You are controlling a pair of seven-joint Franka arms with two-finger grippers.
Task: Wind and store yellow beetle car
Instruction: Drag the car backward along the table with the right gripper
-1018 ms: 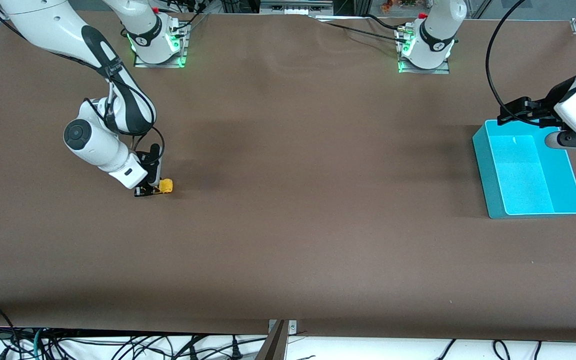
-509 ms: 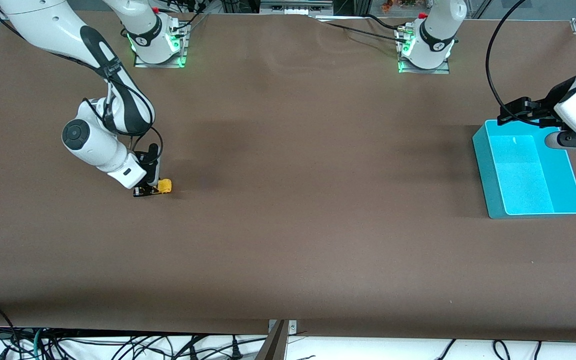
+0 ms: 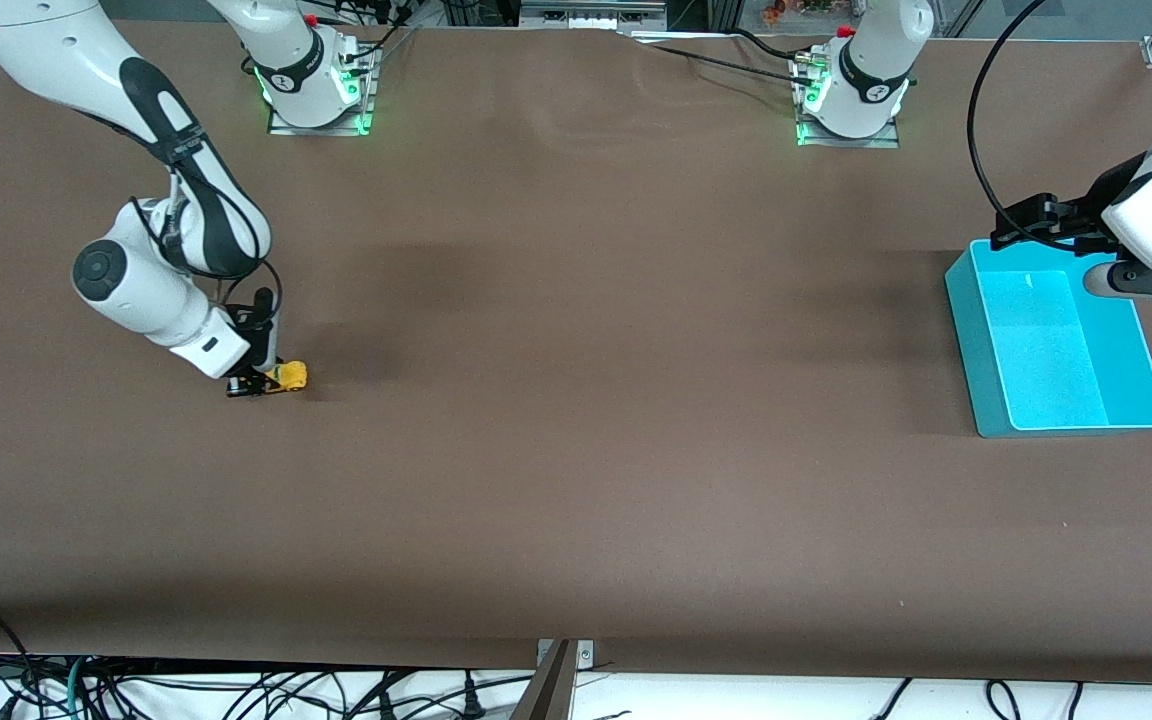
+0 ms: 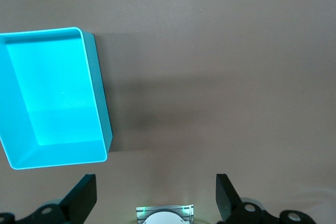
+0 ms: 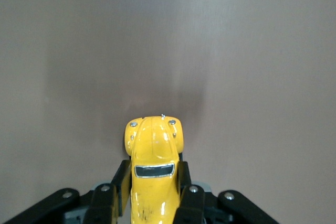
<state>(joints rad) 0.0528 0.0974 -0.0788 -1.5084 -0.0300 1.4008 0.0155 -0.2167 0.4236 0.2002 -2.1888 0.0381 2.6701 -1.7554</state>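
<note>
The yellow beetle car is a tiny rounded toy at table level toward the right arm's end. My right gripper is shut on it, one finger on each side of its body. In the right wrist view the yellow beetle car sticks out from between the fingers, dark window upward. The cyan bin stands empty at the left arm's end. My left gripper is open and empty, waiting in the air beside the cyan bin.
The brown table is bare apart from the car and the bin. The two arm bases stand along the edge farthest from the front camera. Cables hang below the nearest edge.
My right gripper has dragged the car along the table toward the right arm's end, away from the bin. The left arm has not moved.
</note>
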